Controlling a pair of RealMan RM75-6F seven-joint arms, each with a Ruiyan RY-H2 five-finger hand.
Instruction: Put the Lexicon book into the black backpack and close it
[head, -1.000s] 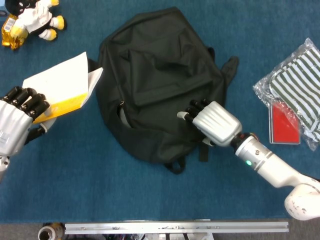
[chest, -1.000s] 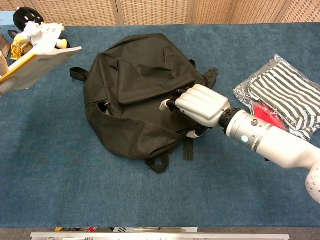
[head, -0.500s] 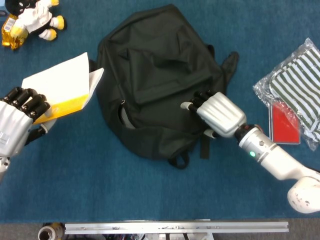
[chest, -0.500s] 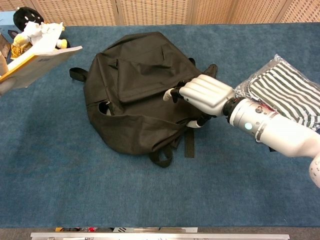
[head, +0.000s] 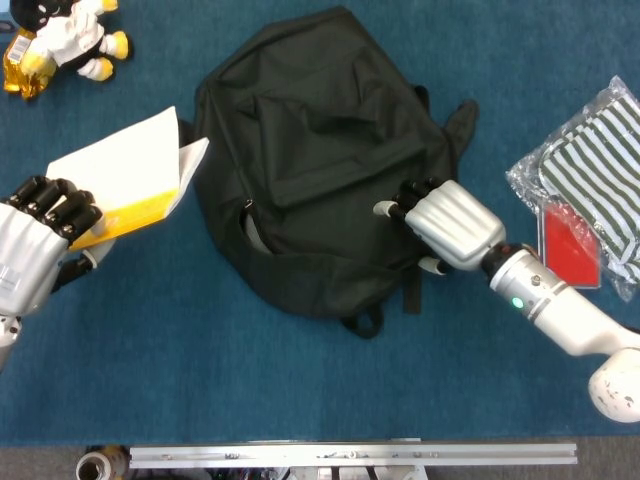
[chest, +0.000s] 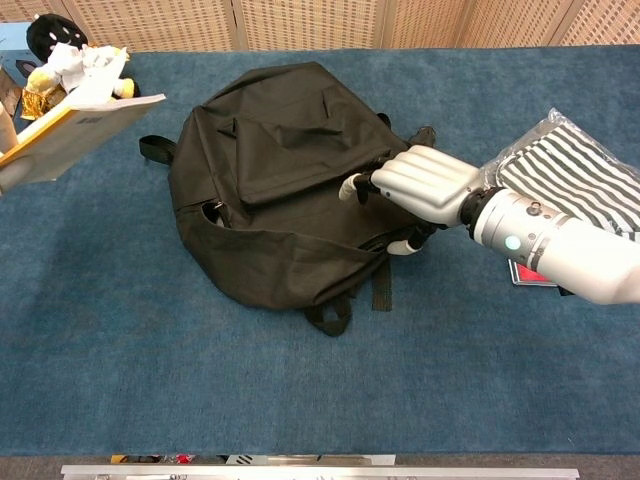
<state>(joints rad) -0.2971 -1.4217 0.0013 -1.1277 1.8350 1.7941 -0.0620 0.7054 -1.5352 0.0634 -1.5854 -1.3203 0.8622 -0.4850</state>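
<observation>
The black backpack (head: 310, 150) lies flat in the middle of the blue table, also seen in the chest view (chest: 280, 170). A short gap of its zipper (head: 248, 222) shows on its left side. My right hand (head: 450, 225) (chest: 425, 185) has its fingers curled into the fabric at the bag's right edge and grips it. The Lexicon book (head: 125, 175) (chest: 70, 130), white with a yellow band, is held off the table at the far left by my left hand (head: 35, 240), with its free end pointing toward the bag.
A plush toy (head: 65, 35) sits at the back left corner. A plastic bag with striped cloth (head: 590, 190) and a red card (head: 570, 250) lies at the right. A metal rail (head: 350, 455) runs along the table's front edge.
My right hand has moved right and slightly back while gripping the fabric, dragging the bag's right side with it. The left hand and book have barely shifted.
</observation>
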